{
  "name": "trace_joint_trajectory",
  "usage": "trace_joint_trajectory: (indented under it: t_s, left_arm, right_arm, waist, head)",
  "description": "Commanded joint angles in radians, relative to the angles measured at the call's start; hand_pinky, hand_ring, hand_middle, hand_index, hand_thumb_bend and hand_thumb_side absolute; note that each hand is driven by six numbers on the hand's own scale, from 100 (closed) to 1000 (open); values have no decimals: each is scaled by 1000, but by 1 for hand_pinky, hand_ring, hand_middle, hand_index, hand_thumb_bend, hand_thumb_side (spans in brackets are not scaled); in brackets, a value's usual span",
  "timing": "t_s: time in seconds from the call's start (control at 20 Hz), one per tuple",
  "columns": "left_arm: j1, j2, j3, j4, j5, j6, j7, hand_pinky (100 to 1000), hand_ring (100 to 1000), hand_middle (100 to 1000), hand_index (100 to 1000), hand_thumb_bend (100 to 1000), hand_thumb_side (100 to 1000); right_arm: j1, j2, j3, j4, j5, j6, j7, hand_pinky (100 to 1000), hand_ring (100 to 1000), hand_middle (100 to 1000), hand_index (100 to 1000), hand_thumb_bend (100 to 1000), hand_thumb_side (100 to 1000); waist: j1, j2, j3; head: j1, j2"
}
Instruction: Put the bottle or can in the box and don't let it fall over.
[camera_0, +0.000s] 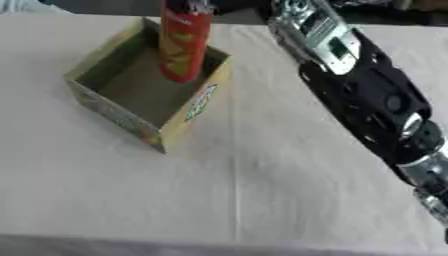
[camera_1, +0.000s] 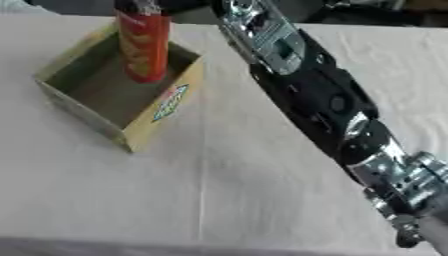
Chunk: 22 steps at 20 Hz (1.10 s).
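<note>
A tall red can with yellow print hangs upright from my right hand above an open cardboard box, near its far right corner. The box sits on the left part of the table and has a green and white logo on its front right wall. My right arm, black with silver joints, stretches from the lower right up to the top edge. Of my right hand only small dark and silver bits show at the can's top, where the picture ends. The can's upper end is cut off there too. My left hand shows in no view.
A white cloth with a crease down its middle covers the table. Its front edge runs along the bottom of the view. Dark shapes lie beyond the far edge at the top right.
</note>
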Motion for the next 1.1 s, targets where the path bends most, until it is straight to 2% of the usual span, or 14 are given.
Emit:
trace_joint_trajectory:
  t_s: [0.05, 0.45, 0.65, 0.7, 0.75, 0.8, 0.85, 0.9, 1.0, 1.1]
  left_arm:
    - [-18, 21, 13, -25, 5, -2, 16, 683, 1000, 907, 818, 140, 757]
    - [-34, 13, 10, -31, 8, -3, 20, 682, 1000, 906, 815, 140, 756]
    - [-41, 10, 11, -35, 5, -4, 22, 681, 1000, 906, 816, 140, 754]
    - [-42, 9, 11, -36, 4, -4, 23, 681, 1000, 906, 815, 140, 755]
    - [-42, 8, 11, -36, 4, -4, 24, 681, 1000, 906, 814, 140, 754]
    - [-43, 8, 11, -37, 3, -3, 25, 681, 1000, 906, 813, 142, 754]
    - [-42, 7, 12, -36, 3, -2, 27, 680, 1000, 907, 813, 144, 754]
    - [-42, 6, 13, -35, 4, 1, 32, 680, 1000, 907, 813, 147, 753]
    - [-42, 6, 14, -34, 7, 4, 40, 679, 1000, 907, 813, 147, 755]
    - [-42, 6, 14, -35, 9, 6, 45, 679, 1000, 906, 813, 146, 755]
  right_arm:
    - [-34, 9, -14, 41, 29, -27, -11, 808, 176, 272, 274, 100, 100]
    - [-55, 43, -13, 131, 71, -63, -35, 814, 199, 298, 300, 100, 100]
    - [-59, 57, -11, 168, 79, -88, -38, 846, 277, 382, 386, 100, 100]
    - [-57, 59, -10, 174, 77, -89, -33, 858, 322, 429, 436, 100, 100]
    - [-55, 60, -6, 181, 75, -85, -21, 885, 428, 514, 540, 100, 100]
    - [-54, 61, -4, 184, 74, -80, -7, 918, 549, 644, 689, 100, 100]
    - [-52, 62, -3, 185, 74, -76, 9, 935, 627, 734, 769, 100, 100]
    - [-50, 62, -1, 183, 75, -75, 27, 963, 762, 842, 888, 100, 152]
    - [-46, 59, 3, 177, 87, -77, 72, 988, 869, 949, 993, 100, 313]
    - [-39, 59, 4, 176, 104, -72, 116, 1000, 912, 1000, 1000, 131, 389]
  waist:
    - [5, -9, 7]
    - [5, 8, 30]
    - [4, 14, 40]
    - [4, 15, 41]
    - [3, 15, 42]
    - [3, 15, 43]
    - [2, 15, 43]
    - [2, 15, 43]
    - [1, 15, 43]
    - [0, 14, 42]
  head:
    - [-11, -20]
    - [-29, -52]
    - [-30, -62]
    - [-30, -61]
    - [-31, -60]
    - [-32, -59]
    - [-34, -58]
    - [-35, -57]
    - [-35, -55]
    - [-37, -52]
